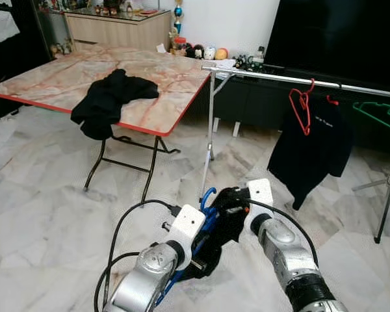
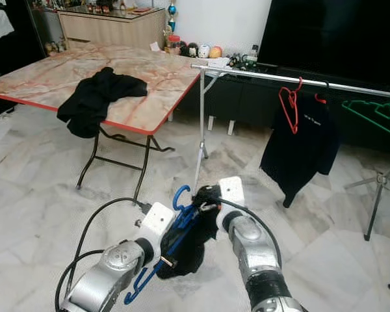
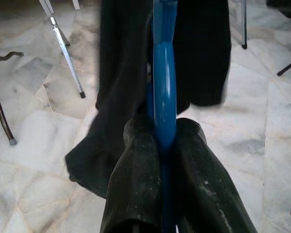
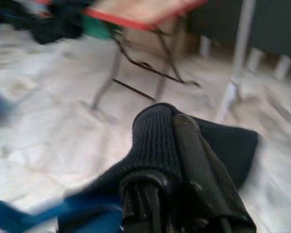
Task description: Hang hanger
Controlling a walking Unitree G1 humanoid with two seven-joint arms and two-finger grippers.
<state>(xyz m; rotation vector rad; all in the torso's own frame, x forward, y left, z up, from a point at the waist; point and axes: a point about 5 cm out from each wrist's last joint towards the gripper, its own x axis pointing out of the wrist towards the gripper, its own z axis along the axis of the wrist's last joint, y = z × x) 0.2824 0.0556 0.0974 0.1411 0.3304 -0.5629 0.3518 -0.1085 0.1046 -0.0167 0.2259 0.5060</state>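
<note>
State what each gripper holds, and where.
Left gripper clamps the blue hanger on its bar. Right gripper pinches the black garment at its ribbed edge.

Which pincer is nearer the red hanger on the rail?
The right. The right pincer, shut on the black garment, sits below and left of the red hanger; the left pincer, clamping the blue hanger, is farther left.

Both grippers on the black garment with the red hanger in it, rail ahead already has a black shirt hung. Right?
Not quite: the hanger in the held garment is blue, not red, as the left wrist view shows with the left gripper shut on it. The red hanger is on the rail. The right gripper pinches the garment, and the black shirt hangs ahead.
</note>
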